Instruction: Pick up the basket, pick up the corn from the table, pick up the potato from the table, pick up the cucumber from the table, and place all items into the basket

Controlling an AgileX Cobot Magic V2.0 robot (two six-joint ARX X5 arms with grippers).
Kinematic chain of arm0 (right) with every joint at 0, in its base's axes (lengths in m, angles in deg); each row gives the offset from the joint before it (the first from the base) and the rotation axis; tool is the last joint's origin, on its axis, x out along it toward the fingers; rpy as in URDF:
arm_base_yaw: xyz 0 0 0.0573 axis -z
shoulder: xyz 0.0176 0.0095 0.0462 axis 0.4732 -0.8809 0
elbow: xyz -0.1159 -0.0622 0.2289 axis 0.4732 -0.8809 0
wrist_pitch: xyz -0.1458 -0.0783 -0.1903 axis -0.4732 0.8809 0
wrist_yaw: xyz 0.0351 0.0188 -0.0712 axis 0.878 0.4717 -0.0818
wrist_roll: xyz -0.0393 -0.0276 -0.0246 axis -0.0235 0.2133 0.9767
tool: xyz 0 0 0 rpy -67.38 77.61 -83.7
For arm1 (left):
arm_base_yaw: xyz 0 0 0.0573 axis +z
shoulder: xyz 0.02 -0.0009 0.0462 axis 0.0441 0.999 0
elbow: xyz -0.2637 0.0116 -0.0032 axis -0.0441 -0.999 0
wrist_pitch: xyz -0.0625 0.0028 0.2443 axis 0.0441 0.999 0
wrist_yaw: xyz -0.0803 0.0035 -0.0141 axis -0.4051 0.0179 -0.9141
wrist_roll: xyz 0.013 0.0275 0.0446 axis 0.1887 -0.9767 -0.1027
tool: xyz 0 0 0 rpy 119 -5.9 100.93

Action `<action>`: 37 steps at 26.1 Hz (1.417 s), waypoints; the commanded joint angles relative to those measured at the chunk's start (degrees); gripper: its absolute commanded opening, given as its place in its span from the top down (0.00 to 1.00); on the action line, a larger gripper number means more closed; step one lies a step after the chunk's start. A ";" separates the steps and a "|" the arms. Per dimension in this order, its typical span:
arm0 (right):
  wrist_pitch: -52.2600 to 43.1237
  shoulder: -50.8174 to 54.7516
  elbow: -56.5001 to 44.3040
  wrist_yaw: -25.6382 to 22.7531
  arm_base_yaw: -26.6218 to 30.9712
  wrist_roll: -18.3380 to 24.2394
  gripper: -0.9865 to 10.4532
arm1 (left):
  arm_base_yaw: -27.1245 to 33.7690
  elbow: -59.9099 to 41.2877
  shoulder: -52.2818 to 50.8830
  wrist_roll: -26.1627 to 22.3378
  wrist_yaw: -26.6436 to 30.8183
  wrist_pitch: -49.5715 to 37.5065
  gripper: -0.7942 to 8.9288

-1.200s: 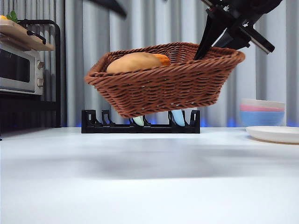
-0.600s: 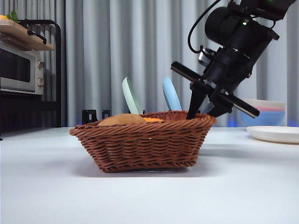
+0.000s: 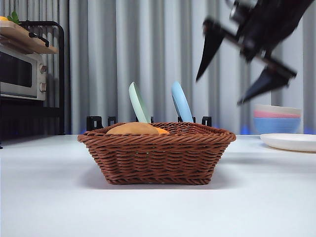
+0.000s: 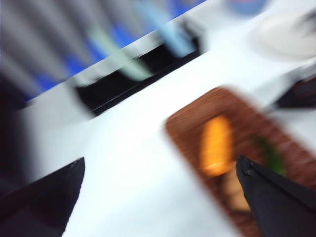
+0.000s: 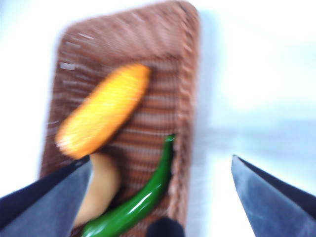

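1. Grey curtains hang behind a white worktop (image 3: pixel 49 197), with a microwave (image 3: pixel 22 71) on a stand at one side, a black rack (image 3: pixel 148 121) holding two upright plates, and stacked bowls (image 3: pixel 277 118) beside a white plate (image 3: pixel 291 141) at the other side.
2. One basket (image 3: pixel 158 155) sits flat on the worktop, free of both arms.
3. Inside it the right wrist view shows one corn (image 5: pixel 103 116), one potato (image 5: pixel 101 185) and one long green vegetable (image 5: pixel 143 197), which I take to be the cucumber; the potato lies touching the corn's end.
4. One gripper (image 3: pixel 245 66) hangs above and to the side of the basket, jaws spread wide and holding nothing. Matching by the wrist views, I judge it the right gripper (image 5: pixel 158 197).
5. The left gripper (image 4: pixel 158 197) also has its jaws apart and empty, looking at the basket from farther off; that picture is blurred.
6. Judging by how things lie, every item is in and the basket is set down, so the task looks finished. What remains is only clearing both arms away without catching the rim.
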 commanded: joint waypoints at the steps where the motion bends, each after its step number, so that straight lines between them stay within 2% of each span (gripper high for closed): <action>1: 3.19 6.32 0.15 0.02 -0.15 7.85 0.64 | 0.04 -0.46 -0.04 -1.31 0.31 0.90 0.76; 3: 4.81 10.86 0.15 0.00 -0.17 10.05 0.79 | 0.04 -1.05 -0.17 -2.86 -1.11 -0.68 0.94; 7: 5.70 16.61 0.13 -2.01 -0.42 12.66 0.93 | 0.04 -4.70 -0.63 -4.00 -4.74 -8.70 0.93; 9: 5.92 19.23 0.02 -7.67 -1.36 14.32 0.93 | 0.02 -8.52 -1.46 -4.00 -6.86 -14.19 0.93; 12: 5.68 22.51 -0.87 -14.36 -3.74 15.34 0.93 | 0.00 -16.20 -3.65 -4.00 -6.84 -21.99 0.93; 17: 3.39 27.47 -5.62 -20.24 -8.68 16.22 0.93 | 0.00 -32.00 -9.14 -4.00 -6.64 -34.51 0.93; 24: -12.59 37.99 -23.91 -28.26 -17.77 15.56 0.93 | -0.42 -51.58 -19.34 -3.13 -7.02 -46.21 0.93; 26: -16.06 41.16 -29.09 -29.99 -19.58 15.45 0.93 | -0.83 -55.65 -22.97 -2.58 -8.37 -48.22 0.93; 29: -17.25 44.24 -34.14 -29.73 -20.48 14.38 0.93 | -1.07 -59.30 -28.02 -2.62 -11.26 -49.90 0.93; 33: -14.75 44.37 -34.69 -31.69 -20.37 8.72 0.93 | -1.07 -59.21 -30.16 -2.43 -10.88 -49.81 0.92; 37: -14.78 44.39 -34.67 -32.68 -20.37 8.66 0.93 | -1.07 -59.21 -30.16 -2.45 -10.86 -49.16 0.92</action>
